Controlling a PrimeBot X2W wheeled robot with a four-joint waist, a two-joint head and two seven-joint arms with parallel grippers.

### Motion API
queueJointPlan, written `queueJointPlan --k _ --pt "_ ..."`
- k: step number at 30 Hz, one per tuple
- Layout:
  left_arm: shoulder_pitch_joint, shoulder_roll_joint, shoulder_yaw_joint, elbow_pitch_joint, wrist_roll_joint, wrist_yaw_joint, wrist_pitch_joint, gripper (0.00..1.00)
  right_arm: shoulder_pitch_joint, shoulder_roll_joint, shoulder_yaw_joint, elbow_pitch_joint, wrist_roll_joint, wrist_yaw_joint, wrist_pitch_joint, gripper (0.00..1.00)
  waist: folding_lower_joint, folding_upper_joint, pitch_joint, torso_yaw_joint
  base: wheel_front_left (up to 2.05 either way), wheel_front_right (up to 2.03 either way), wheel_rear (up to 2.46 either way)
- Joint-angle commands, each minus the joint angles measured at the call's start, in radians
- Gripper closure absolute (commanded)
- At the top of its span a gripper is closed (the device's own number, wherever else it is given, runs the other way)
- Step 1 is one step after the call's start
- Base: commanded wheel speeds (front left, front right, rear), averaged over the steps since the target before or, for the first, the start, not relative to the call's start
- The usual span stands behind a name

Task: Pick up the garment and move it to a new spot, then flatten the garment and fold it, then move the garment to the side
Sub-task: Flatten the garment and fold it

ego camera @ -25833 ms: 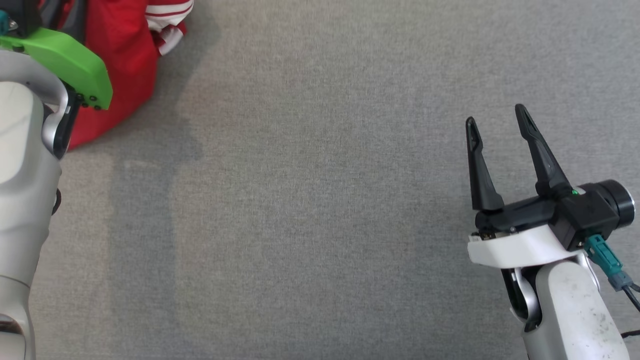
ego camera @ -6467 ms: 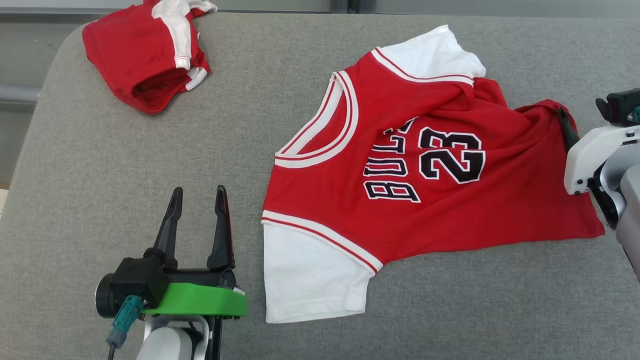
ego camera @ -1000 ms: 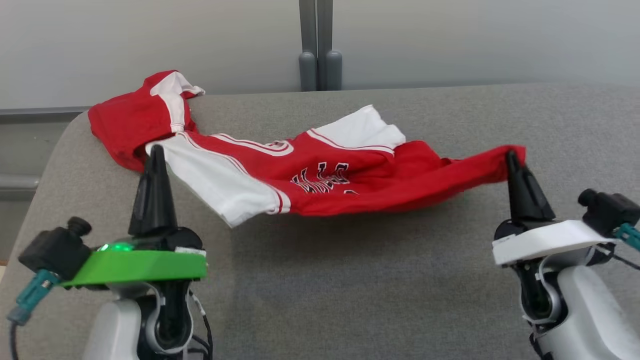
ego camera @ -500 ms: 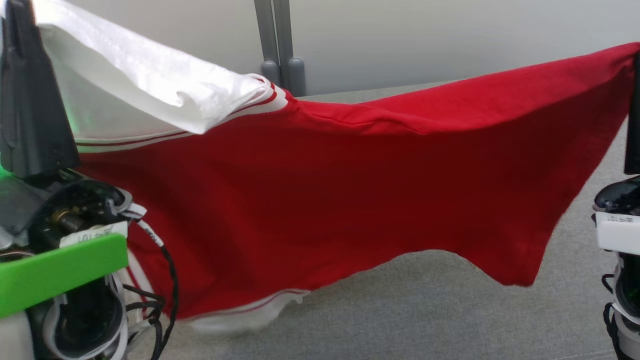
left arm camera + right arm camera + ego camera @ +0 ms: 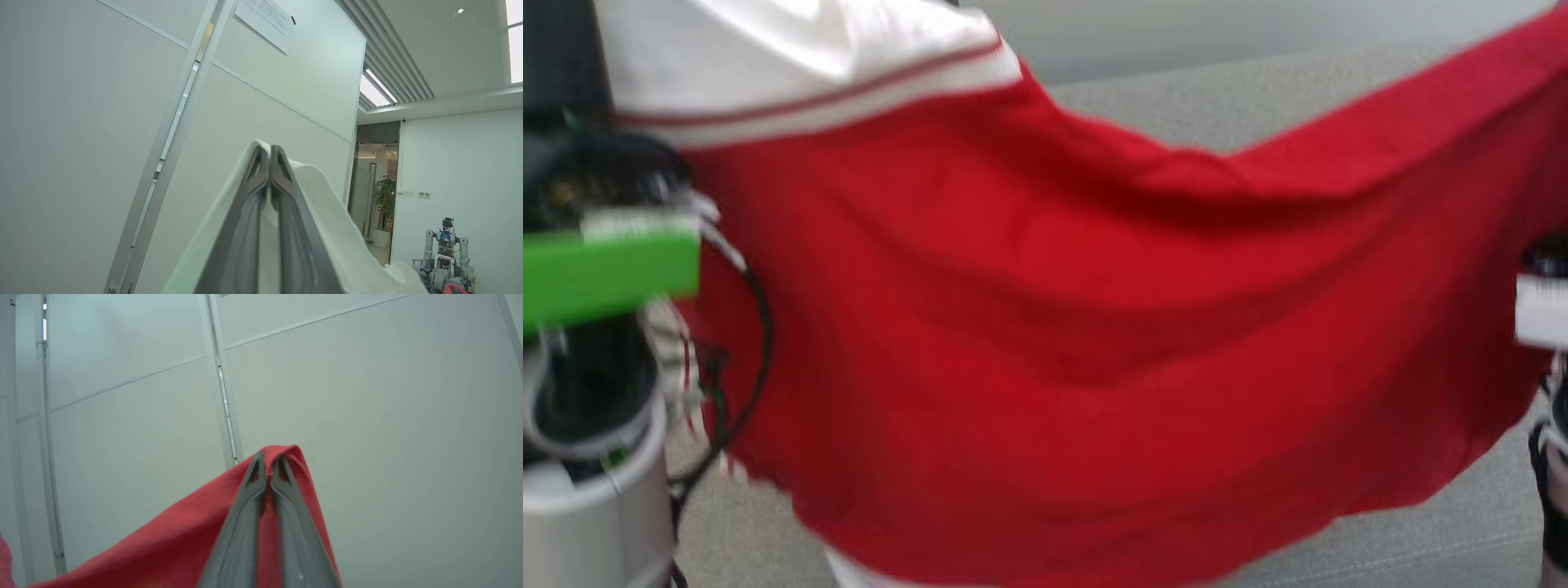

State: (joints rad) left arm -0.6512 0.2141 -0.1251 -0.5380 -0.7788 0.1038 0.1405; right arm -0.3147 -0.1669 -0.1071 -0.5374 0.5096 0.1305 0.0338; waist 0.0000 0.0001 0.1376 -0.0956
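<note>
the garment (image 5: 1094, 367) hangs in the air above the grey cushion (image 5: 1258, 90), spread like a curtain between both arms. the left gripper (image 5: 269, 152) has its fingers pinched together on the white sleeve (image 5: 327, 208), and the right gripper (image 5: 268, 458) is clamped on a red corner. this looks like light, limp cloth: it sags in the middle, will likely swing, and could slide out of a thin pinch. the best holds seem to be the seamed edges, where the fabric is doubled. the bottom edge hangs low over the cushion, too blurred to tell if it touches.
</note>
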Motion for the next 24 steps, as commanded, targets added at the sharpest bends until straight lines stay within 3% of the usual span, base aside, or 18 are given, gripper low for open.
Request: queueJointPlan --k 1,8,10,14,18,24 --pt "-0.072 0.014 0.008 0.053 0.014 -0.007 0.007 1.0 -0.076 -0.01 0.011 0.046 -0.007 0.0 -0.003 1.0 0.0 -0.0001 0.099 0.002 0.0 0.0 0.0" --pt "-0.502 0.06 -0.014 0.498 0.117 -0.066 -0.03 1.0 -0.601 -0.053 0.076 0.479 -0.129 0.0 -0.093 1.0 0.0 -0.0001 0.232 0.011 0.0 0.0 0.0" --pt "-0.631 0.066 -0.03 0.63 0.18 -0.095 -0.111 1.0 -0.758 -0.041 0.081 0.634 -0.18 0.0 -0.155 1.0 0.0 -0.0001 0.241 0.008 0.0 0.0 0.0" --pt "-0.8 0.016 -0.043 0.859 0.229 -0.123 -0.273 1.0 -0.985 0.013 0.059 0.922 -0.274 0.0 -0.251 1.0 0.0 -0.0001 0.255 0.012 0.0 0.0 0.0" --pt "-0.834 -0.016 -0.075 1.03 0.254 -0.162 -0.354 1.0 -1.068 0.063 0.052 1.125 -0.323 0.0 -0.286 1.0 0.0 -0.0001 0.304 0.026 0.0 0.0 0.0" --pt "-0.708 -0.046 -0.058 1.147 0.213 -0.207 -0.4 1.0 -0.988 0.094 0.077 1.306 -0.299 0.0 -0.299 1.0 0.0 -0.0001 0.373 0.042 0.0 0.0 0.0"
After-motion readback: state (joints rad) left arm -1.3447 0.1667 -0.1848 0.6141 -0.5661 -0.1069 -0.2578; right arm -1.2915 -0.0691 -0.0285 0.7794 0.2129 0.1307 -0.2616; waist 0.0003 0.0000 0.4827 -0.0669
